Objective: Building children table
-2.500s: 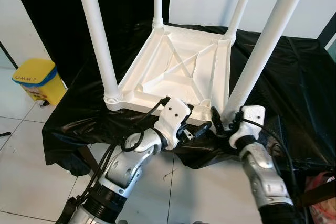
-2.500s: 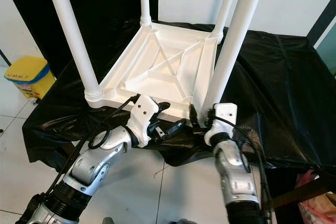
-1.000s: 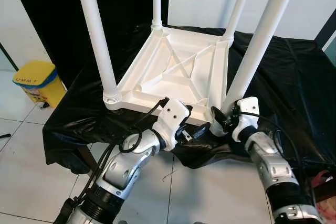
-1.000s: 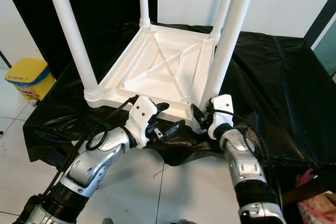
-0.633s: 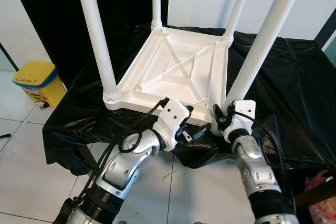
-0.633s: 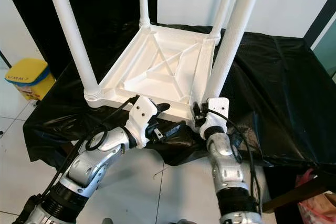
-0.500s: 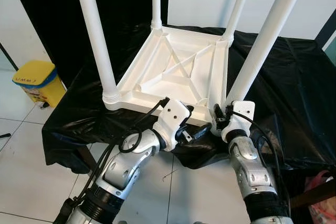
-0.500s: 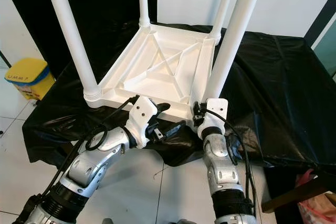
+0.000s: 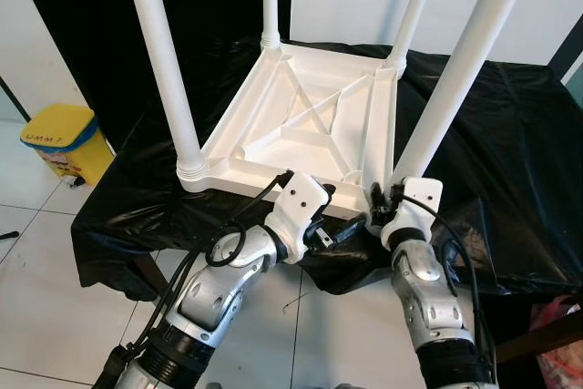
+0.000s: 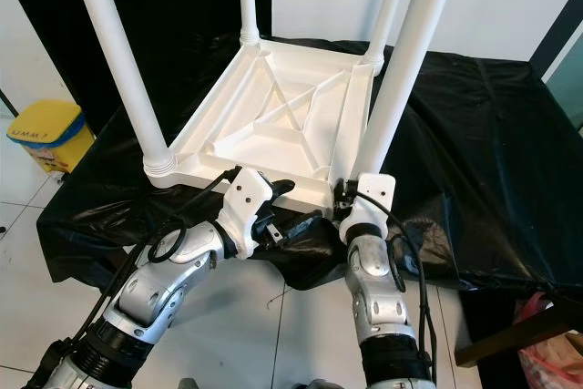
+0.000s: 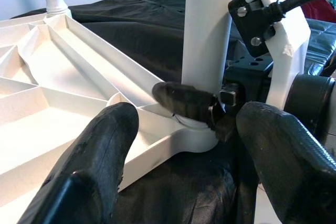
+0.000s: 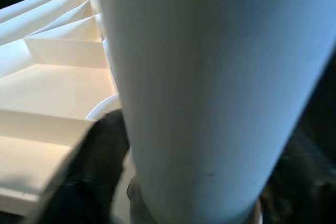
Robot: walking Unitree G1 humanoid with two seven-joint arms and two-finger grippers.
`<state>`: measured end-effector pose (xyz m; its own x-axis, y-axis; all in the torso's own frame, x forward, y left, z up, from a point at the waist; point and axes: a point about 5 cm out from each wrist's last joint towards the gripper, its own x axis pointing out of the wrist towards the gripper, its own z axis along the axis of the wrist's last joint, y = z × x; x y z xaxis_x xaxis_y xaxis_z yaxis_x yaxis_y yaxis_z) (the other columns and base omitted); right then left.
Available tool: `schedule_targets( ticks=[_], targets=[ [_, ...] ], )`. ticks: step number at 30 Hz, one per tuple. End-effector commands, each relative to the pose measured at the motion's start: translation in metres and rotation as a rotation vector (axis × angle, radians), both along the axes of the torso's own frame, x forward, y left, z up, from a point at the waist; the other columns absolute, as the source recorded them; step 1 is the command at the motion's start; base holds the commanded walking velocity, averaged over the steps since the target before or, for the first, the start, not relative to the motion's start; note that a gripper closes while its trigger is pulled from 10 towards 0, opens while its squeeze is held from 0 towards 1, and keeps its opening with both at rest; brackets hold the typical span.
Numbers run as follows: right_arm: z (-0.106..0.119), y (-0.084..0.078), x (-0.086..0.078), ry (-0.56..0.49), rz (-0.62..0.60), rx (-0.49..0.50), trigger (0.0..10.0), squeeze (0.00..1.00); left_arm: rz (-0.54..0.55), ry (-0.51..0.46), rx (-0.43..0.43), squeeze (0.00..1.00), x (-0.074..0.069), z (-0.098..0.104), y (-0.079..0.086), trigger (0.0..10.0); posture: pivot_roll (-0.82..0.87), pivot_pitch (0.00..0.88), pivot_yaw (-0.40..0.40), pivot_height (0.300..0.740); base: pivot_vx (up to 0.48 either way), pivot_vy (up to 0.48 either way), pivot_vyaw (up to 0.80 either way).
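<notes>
Right gripper clamped round near-right table leg at base; left gripper spread wide, just beside upturned tabletop.

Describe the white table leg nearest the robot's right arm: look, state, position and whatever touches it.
The near right leg is a smooth white plastic tube standing up from the near right corner of the upturned white table top, leaning slightly, its top out of frame. Its base sits in the corner socket. The right end effector closes its black fingers around the base. The left end effector hangs open beside that corner, not touching it. The table lies on a black sheet.
</notes>
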<state>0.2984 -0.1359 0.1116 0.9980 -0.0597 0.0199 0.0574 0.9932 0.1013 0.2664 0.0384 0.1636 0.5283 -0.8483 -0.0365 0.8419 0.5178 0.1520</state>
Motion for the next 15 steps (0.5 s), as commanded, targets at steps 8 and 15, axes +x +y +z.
schedule_targets(
  ticks=[8,15],
  targets=[
    [0.008,-0.009,-0.004,-0.055,0.089,-0.016,10.0,1.0,-0.066,0.008,0.011,0.0,-0.005,0.0,-0.003,10.0,-0.02,0.066,-0.053,0.74,0.0,0.0,0.0],
    [0.01,-0.031,-0.007,-0.074,0.314,-0.098,10.0,0.0,-0.07,0.009,0.013,0.0,-0.006,0.0,-0.003,10.0,-0.02,0.067,-0.048,0.74,0.0,0.0,0.0]
  ],
)
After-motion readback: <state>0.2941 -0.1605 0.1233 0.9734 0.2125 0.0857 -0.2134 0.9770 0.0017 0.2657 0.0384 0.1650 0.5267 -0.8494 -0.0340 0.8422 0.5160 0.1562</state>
